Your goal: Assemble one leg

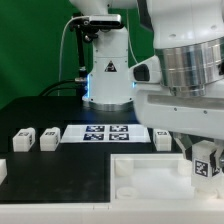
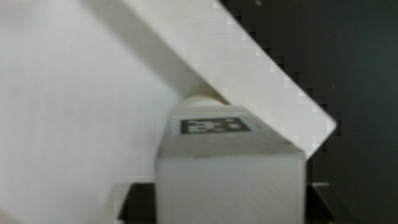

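My gripper (image 1: pixel 202 150) is shut on a leg (image 1: pixel 208 164), a small white block with a black-and-white tag, and holds it over the right end of the large white tray-shaped part (image 1: pixel 135 178). In the wrist view the leg (image 2: pixel 221 160) sits between my dark fingers (image 2: pixel 143 202), tag end pointing away, close to the tray part's raised rim (image 2: pixel 231 70). Whether the leg touches the tray part cannot be told. Three more legs stand on the black table: two on the exterior view's left (image 1: pixel 22 140) (image 1: pixel 48 138) and one right of centre (image 1: pixel 163 138).
The marker board (image 1: pixel 105 133) lies behind the tray part, in front of the robot base (image 1: pixel 108 75). Another white piece (image 1: pixel 2 170) shows at the exterior view's left edge. The arm's large body fills the upper right.
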Robot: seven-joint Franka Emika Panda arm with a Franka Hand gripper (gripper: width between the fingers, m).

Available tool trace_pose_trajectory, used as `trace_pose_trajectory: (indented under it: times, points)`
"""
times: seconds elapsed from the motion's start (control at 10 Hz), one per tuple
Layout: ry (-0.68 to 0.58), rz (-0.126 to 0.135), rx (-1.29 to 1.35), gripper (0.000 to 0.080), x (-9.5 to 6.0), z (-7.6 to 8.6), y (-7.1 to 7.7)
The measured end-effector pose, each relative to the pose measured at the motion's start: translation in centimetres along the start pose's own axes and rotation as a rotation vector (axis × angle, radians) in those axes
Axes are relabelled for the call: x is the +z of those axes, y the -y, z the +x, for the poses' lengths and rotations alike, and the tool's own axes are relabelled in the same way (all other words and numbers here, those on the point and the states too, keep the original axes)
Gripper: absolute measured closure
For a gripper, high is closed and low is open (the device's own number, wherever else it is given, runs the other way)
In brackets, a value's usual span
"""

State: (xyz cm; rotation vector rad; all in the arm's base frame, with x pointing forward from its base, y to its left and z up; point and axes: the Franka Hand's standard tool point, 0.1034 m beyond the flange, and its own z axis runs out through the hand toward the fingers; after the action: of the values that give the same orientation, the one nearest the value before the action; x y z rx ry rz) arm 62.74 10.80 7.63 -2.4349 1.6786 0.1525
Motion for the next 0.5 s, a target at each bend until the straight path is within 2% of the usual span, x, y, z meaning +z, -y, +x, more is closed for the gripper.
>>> trace_pose_trajectory:
  times: [0.1, 0.2, 0.4, 0.5]
  points:
    - [0.033, 0.018, 0.16, 0.0506, -0.04, 0.59, -0.16]
    - [0.053, 0.025, 0.257, 0.0506, 0.02, 0.75, -0.28]
    - [0.053, 0.024, 0.258, 0.0506, 0.1, 0.43, -0.22]
    - [0.053, 0.024, 0.235, 0.0445, 0.1, 0.4, -0.22]
